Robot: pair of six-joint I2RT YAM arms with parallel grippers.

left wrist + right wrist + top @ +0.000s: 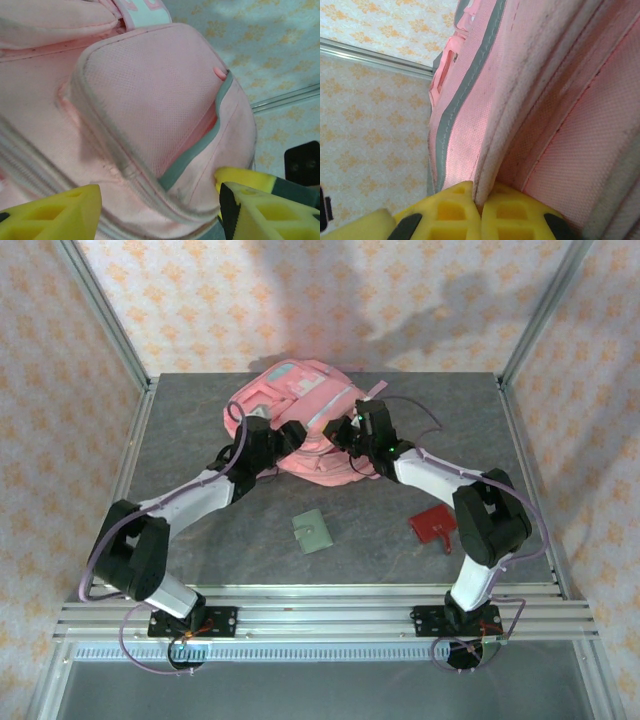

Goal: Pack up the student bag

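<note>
Student bag (pixel 300 415) lying at the far middle of the tabletop (pixel 190 425): right fingers (pixel 455 212) closed on its seam (pixel 481 165), seemingly to hold it open, left fingers (pixel 60 215) spread empty before the front pocket (pixel 150 100).

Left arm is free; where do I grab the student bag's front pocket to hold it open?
Take the pocket's grey-trimmed lip, where it gapes away from the student bag. Slide one finger of the open left gripper into that gap from the wrist view's left, the other outside the smooth panel; probably the easiest pinch.
</note>
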